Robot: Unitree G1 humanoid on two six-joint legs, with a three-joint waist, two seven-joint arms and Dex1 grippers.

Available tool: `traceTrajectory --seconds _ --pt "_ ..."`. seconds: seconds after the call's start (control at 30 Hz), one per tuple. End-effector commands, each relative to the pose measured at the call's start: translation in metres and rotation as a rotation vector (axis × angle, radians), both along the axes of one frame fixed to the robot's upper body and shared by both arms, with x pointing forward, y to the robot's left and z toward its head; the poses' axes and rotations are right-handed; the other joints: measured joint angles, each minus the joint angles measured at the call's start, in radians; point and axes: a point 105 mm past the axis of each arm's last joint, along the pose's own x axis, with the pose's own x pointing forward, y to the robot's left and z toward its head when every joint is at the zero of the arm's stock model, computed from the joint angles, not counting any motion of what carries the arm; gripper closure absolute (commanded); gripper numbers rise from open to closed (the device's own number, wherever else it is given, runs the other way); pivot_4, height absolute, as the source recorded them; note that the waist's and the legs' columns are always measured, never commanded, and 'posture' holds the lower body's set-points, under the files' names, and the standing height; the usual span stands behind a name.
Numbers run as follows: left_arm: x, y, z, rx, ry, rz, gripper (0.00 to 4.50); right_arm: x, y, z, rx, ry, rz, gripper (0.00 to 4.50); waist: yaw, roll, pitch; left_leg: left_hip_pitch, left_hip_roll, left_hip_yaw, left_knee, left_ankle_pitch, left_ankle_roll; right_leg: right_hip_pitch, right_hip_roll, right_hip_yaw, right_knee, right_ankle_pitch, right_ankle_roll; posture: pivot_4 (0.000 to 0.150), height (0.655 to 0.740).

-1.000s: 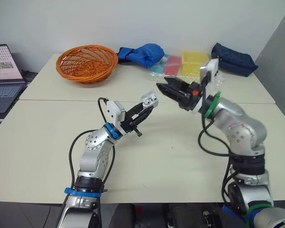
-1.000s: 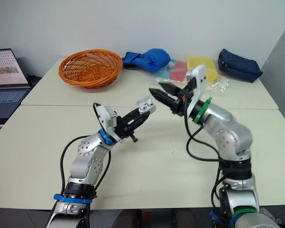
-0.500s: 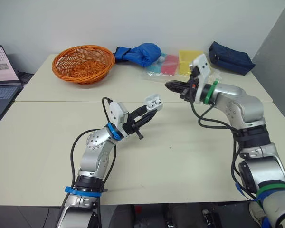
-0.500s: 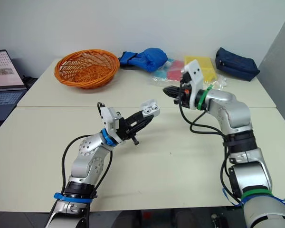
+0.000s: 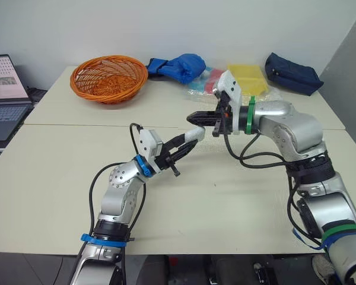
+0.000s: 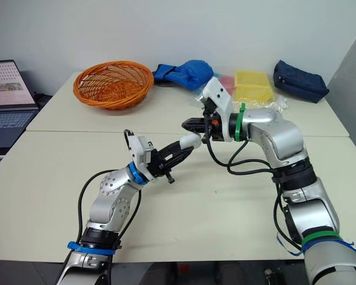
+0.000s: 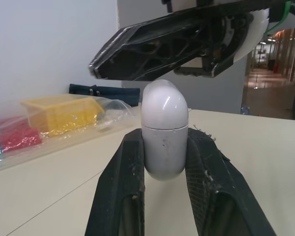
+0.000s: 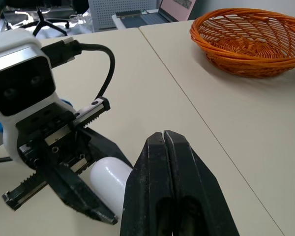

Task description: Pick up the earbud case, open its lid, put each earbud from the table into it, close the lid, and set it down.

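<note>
On beige table (image 5: 53, 178) — orange basket (image 5: 108, 78), laptop (image 5: 3, 98)

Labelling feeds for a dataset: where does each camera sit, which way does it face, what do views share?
Left eye view: head, facing forward and down over the table; both arms.
Right eye view: other head eye, same scene.
Left wrist view: left wrist, along the left gripper clamping the earbud case, toward the right gripper.
Right wrist view: right wrist, along its shut fingers toward the case and basket.
Shared: all show the case.
</note>
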Motion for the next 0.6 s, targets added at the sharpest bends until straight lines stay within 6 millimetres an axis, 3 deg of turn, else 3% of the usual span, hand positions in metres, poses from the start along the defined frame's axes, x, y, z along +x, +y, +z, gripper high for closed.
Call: traceTrajectory --seconds 0.03,0.23,0.33,0.4,0.5,0.6 --pt "-0.002 0.0 0.018 -0.027 -0.073 0.004 3.75 -0.01 -0.004 -0.002 -0.033 -0.027 0.014 4.49 0.0 0.0 0.0 0.0 0.0 0.0 0.0 0.0 0.0 0.0 0.0 0.0 0.0 0.0 0.0 0.15 0.74" --pt "-0.001 -0.002 0.019 -0.028 -0.075 0.0 3.75 -0.015 -0.007 -0.011 -0.006 -0.075 -0.034 4.49 0.0 0.0 0.0 0.0 0.0 0.0 0.0 0.0 0.0 0.0 0.0 0.0 0.0 0.0 0.0 0.15 0.74" --pt "0.0 0.0 0.019 -0.01 -0.075 -0.007 3.75 -0.019 -0.013 0.016 0.192 -0.074 -0.077 4.49 0.0 0.0 0.0 0.0 0.0 0.0 0.0 0.0 0.0 0.0 0.0 0.0 0.001 0.0 0.0 0.15 0.74" --pt "0.001 0.002 0.019 0.001 -0.068 -0.009 3.75 -0.022 -0.018 0.021 0.207 -0.111 -0.073 4.49 0.0 0.0 0.0 0.0 0.0 0.0 0.001 0.0 0.0 0.0 0.0 0.0 0.001 0.0 0.0 0.15 0.74" --pt "0.01 0.007 0.016 0.019 0.037 -0.018 3.75 -0.031 -0.042 0.019 0.214 -0.146 -0.086 3.94 0.003 0.0 0.0 0.0 0.0 0.0 0.001 0.0 0.0 0.0 0.0 0.0 0.0 0.0 0.0 0.15 0.74" --pt "0.013 0.01 0.005 0.044 0.22 -0.058 3.75 -0.039 -0.059 0.002 0.153 -0.207 -0.085 2.9 0.003 0.0 0.0 0.0 0.0 -0.001 0.0 0.0 0.0 0.001 0.0 -0.001 -0.002 0.0 0.0 0.15 0.74"
